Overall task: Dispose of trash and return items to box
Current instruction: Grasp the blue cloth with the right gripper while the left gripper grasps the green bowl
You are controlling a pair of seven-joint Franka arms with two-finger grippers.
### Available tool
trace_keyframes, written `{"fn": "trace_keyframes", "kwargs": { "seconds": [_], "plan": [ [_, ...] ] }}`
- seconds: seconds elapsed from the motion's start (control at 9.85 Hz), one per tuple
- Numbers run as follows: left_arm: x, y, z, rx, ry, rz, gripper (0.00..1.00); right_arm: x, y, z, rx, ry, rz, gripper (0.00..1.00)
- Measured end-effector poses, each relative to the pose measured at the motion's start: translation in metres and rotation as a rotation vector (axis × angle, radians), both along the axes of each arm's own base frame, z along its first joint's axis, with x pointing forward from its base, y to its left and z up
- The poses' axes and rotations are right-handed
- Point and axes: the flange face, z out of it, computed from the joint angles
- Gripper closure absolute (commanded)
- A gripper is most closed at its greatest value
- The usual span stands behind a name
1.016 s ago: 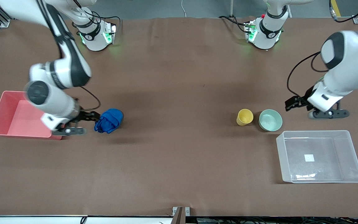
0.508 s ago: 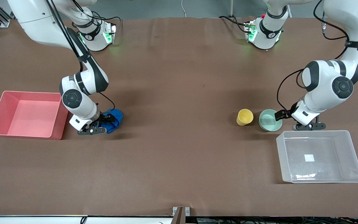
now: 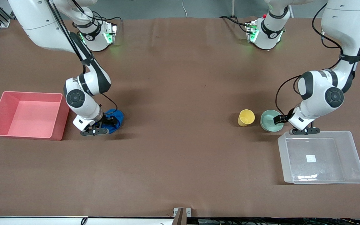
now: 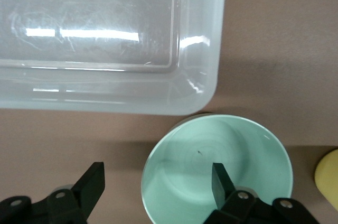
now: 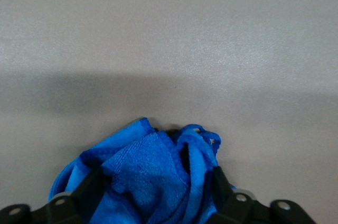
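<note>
The blue wad of trash (image 3: 116,117) lies on the table beside the pink bin. My right gripper (image 3: 105,122) is down on it, open, with the wad (image 5: 153,182) between its fingers (image 5: 91,188). The mint-green bowl (image 3: 268,120) stands beside the yellow cup (image 3: 246,117), close to a corner of the clear box (image 3: 320,156). My left gripper (image 3: 281,120) is open and straddles the bowl's rim: one finger (image 4: 221,180) is inside the bowl (image 4: 211,150), the other above the table outside it. The cup's edge (image 4: 329,179) and the box wall (image 4: 105,92) show in the left wrist view.
The pink bin (image 3: 30,115) stands at the right arm's end of the table, right beside the right gripper. The clear box holds only a white label (image 3: 311,158). The brown table (image 3: 180,150) stretches between the two groups.
Both arms came down over the last second. The right gripper moved onto the blue wad. The left gripper moved from beside the bowl to straddle its rim.
</note>
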Motion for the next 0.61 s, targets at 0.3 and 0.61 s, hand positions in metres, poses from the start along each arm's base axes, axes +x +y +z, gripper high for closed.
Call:
{"fn": "trace_keyframes", "kwargs": {
  "seconds": [0.3, 0.61],
  "plan": [
    [-0.002, 0.0, -0.016, 0.0, 0.01, 0.001, 0.92, 0.001, -0.001, 0.002, 0.002, -0.006, -0.038, 0.99],
    [-0.001, -0.001, -0.016, -0.001, 0.008, -0.001, 0.98, 0.008, -0.004, 0.015, -0.031, 0.043, -0.061, 0.99]
  ]
}}
